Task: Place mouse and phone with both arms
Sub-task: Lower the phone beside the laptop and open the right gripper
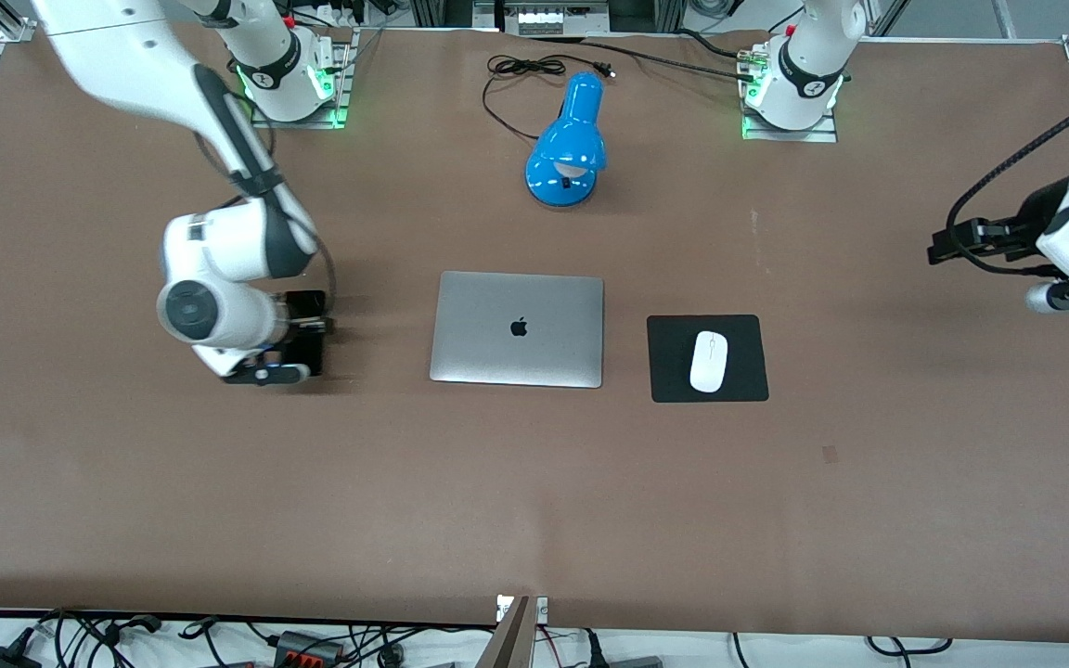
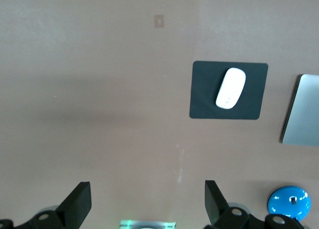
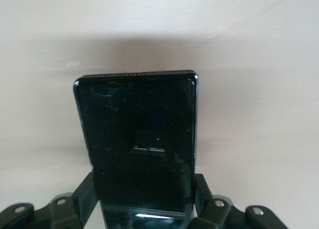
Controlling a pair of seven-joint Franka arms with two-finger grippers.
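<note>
The white mouse (image 1: 709, 361) lies on a square black pad (image 1: 674, 371) beside the laptop, toward the left arm's end; it also shows in the left wrist view (image 2: 231, 88). The black phone (image 3: 139, 144) sits between the fingers of my right gripper (image 3: 143, 190), which is shut on its long sides. In the front view the right gripper (image 1: 302, 339) holds the phone (image 1: 310, 306) low over the table beside the laptop, toward the right arm's end. My left gripper (image 1: 945, 245) is open and empty, raised over the table's edge at the left arm's end; its jaws (image 2: 148, 204) stand wide apart.
A closed silver laptop (image 1: 518, 329) lies mid-table. A blue desk lamp (image 1: 568, 144) with a black cord lies farther from the front camera than the laptop, between the arm bases. The brown table (image 1: 534, 501) stretches nearer to the front camera.
</note>
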